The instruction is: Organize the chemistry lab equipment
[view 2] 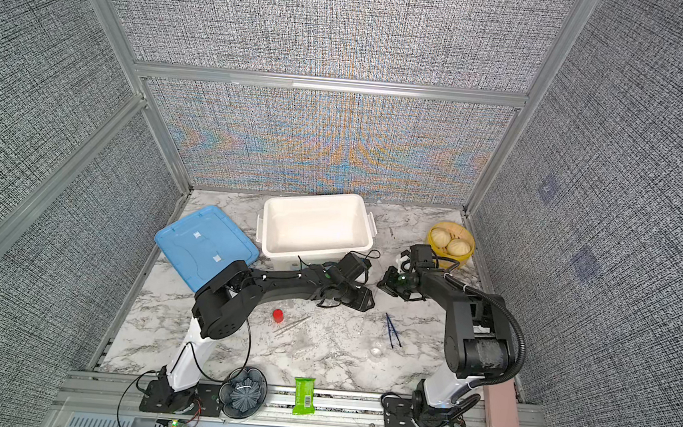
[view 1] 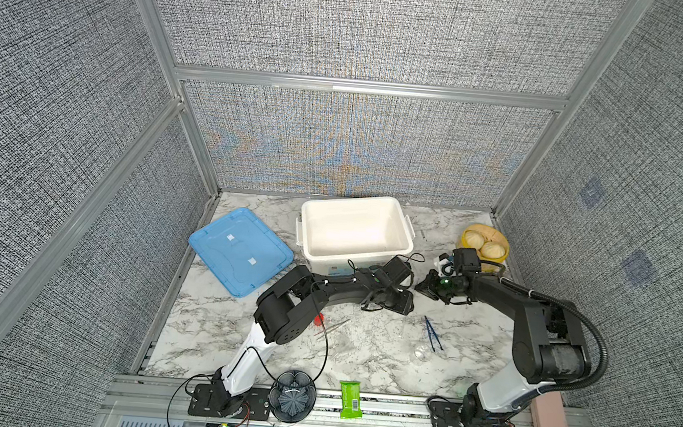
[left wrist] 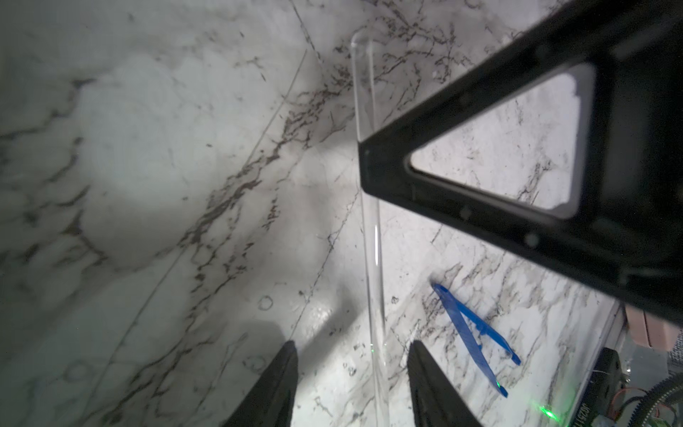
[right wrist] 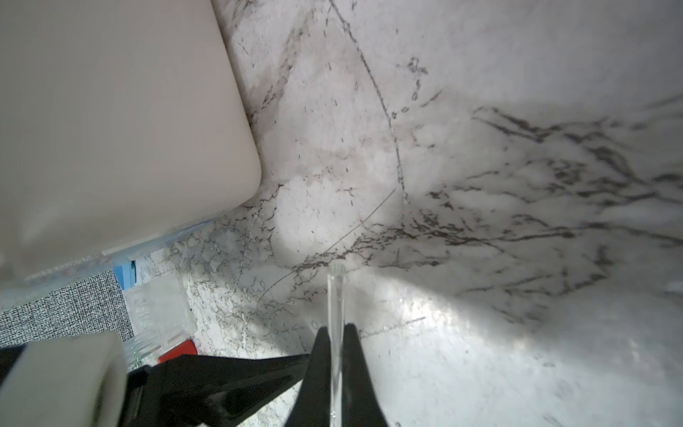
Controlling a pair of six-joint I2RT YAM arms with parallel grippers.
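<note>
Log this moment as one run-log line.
stage: handover | right gripper: shut on clear rod | left gripper: open around rod

Left arm point(view 1: 337, 293), right arm point(view 1: 531, 317): black housings, white base links, black cables. Right gripper point(right wrist: 335, 332): black tapered fingers point(right wrist: 318, 369).

- White tub point(view 1: 324, 257) and blue lid point(view 1: 241, 252): occupy table point(view 1: 379, 351) rear.
- Left gripper point(left wrist: 353, 344), right gripper point(right wrist: 336, 327) and held clear tube point(left wrist: 371, 236): bar mid-table.
- Front centre: largely open marble.
</note>
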